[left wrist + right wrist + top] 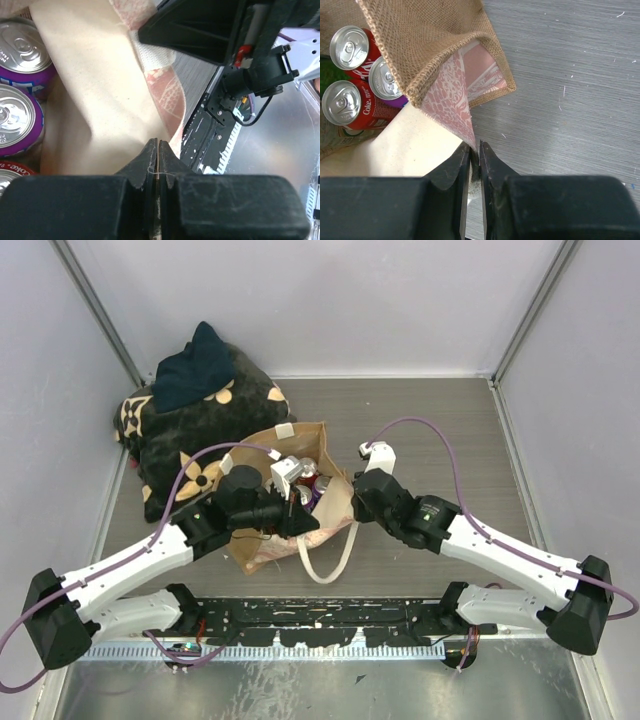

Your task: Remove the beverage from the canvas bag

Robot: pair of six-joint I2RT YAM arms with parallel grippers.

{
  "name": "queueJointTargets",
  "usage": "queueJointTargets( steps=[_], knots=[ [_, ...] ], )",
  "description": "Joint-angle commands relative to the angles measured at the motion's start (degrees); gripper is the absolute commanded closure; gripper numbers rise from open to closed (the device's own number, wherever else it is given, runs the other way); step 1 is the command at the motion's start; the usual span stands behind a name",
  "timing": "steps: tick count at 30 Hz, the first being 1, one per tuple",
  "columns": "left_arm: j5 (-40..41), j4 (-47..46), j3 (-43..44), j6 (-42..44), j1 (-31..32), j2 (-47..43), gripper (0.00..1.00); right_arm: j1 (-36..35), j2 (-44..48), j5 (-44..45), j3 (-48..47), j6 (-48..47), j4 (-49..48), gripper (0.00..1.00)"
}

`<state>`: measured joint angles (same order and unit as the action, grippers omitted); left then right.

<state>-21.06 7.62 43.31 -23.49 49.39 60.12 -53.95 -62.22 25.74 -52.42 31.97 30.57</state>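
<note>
The grey table (440, 440) carries a black cushion (190, 440) with tan flower marks in its far left corner, and a dark blue cloth (195, 370) lies on top of it. Just beside the cushion, near the middle, stands the canvas bag (305, 440) with its mouth open upward. One cream handle (330, 558) loops onto the table toward the arms. The left tool (158, 150) is pinched narrow on the bag's near rim, with cream lining between its jaws. The right tool (475, 150) is likewise closed on a thin fold of the bag's right rim. The beverage sits inside the bag: red Coke cans (350, 102) and purple cans (20, 52), upright and packed touching one another.
</note>
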Motion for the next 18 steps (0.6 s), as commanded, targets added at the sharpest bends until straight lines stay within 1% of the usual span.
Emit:
queueJointTargets(
  steps=[1, 6, 10, 13, 15, 18],
  knots=[
    [0.2, 7.7, -3.7, 1.2, 0.1, 0.1, 0.91, 0.0, 1.6, 3.4, -5.3, -2.7, 2.5, 0.81],
    [0.6, 8.4, -6.5, 2.4, 0.1, 0.7, 0.93, 0.0, 0.8, 4.1, -12.9, -7.4, 2.6, 0.78],
    [0.4, 7.3, -8.5, 2.3, 0.1, 2.8, 0.94, 0.0, -2.0, 1.0, -18.3, -10.0, 0.7, 0.73],
    [0.8, 5.6, -10.0, 2.2, 0.2, 3.9, 0.94, 0.0, -4.0, -1.9, -19.7, -11.2, -2.3, 0.66],
    [0.7, 5.0, -10.4, 2.2, 0.1, 5.0, 0.94, 0.0, -5.6, -3.9, -20.0, -12.6, -5.0, 0.65],
    [0.6, 4.4, -10.4, 2.4, 0.1, 6.8, 0.94, 0.0, -9.8, -7.0, -22.2, -14.1, -5.9, 0.64]
  ],
)
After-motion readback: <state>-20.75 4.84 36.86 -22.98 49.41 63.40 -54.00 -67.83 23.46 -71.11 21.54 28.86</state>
